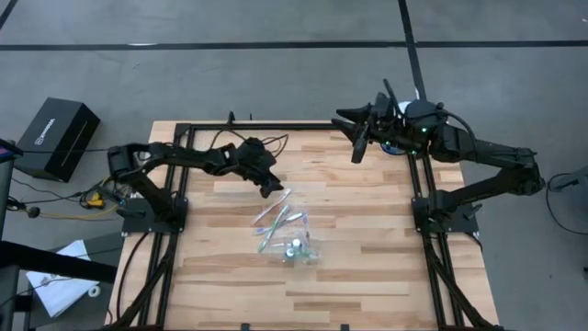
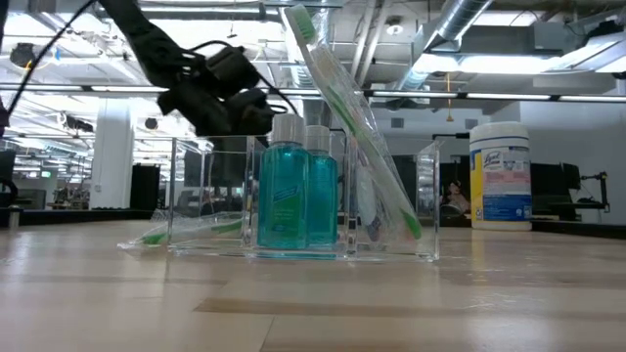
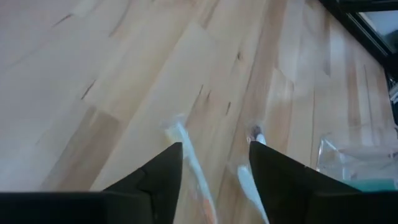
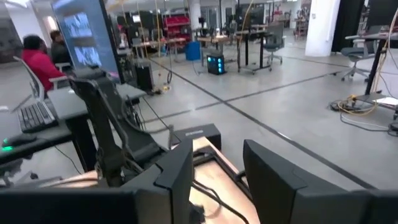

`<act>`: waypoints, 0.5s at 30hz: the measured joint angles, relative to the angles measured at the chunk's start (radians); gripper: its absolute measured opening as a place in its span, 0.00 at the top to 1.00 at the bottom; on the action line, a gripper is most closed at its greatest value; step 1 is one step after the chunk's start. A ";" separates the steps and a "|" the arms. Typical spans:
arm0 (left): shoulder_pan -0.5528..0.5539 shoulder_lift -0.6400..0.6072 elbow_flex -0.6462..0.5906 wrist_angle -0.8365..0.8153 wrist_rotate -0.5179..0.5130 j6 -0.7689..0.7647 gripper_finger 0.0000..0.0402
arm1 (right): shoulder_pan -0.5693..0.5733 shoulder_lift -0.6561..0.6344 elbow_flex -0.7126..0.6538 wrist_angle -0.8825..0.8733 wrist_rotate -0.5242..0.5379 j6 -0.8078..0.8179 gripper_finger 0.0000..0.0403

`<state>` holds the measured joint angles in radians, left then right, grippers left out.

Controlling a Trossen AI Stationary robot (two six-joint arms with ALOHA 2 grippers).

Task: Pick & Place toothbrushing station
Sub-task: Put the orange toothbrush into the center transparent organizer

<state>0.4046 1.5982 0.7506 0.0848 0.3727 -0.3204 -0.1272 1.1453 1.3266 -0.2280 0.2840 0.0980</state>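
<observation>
Hovering spread, left tool [image 1: 272, 187] sits just above toothbrushes [image 1: 276, 217] beside container [image 1: 299, 248].

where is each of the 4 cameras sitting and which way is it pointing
High view: overhead, straight down on the wooden table; both arms, left hand over the toothbrushes, right hand at the far edge.
Low view: tabletop height, level at the clear container and teal bottles; left arm above.
Left wrist view: down past open fingers at toothbrushes.
Right wrist view: past open fingers into the room.
Shared: high, low and left wrist views all show the container.
</observation>
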 joint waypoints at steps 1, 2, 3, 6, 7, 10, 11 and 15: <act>0.000 0.019 0.016 -0.001 0.001 0.001 0.53 | 0.000 0.000 0.000 0.010 0.000 0.007 0.67; 0.001 0.040 0.035 0.000 0.000 0.001 0.52 | 0.000 0.000 0.000 0.027 0.001 0.016 0.67; 0.001 0.058 0.051 -0.001 -0.001 0.001 0.51 | 0.000 -0.001 0.000 0.037 0.001 0.028 0.67; 0.001 0.113 0.099 -0.013 -0.001 0.000 0.49 | 0.000 0.000 0.000 0.045 0.002 0.036 0.67; 0.002 0.133 0.117 -0.042 -0.001 0.000 0.49 | 0.000 0.000 0.000 0.046 0.002 0.034 0.67; 0.002 0.197 0.166 -0.120 -0.004 0.007 0.50 | -0.009 0.000 0.000 0.053 0.003 0.035 0.68; 0.002 0.214 0.180 -0.135 -0.005 0.006 0.51 | -0.014 0.000 0.000 0.053 0.003 0.035 0.68; 0.002 0.262 0.218 -0.159 -0.006 0.020 0.52 | -0.020 0.000 0.000 0.068 0.005 0.035 0.69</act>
<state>0.4061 1.8605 0.9681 -0.0745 0.3663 -0.3002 -0.1473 1.1455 1.3270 -0.1600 0.2886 0.1327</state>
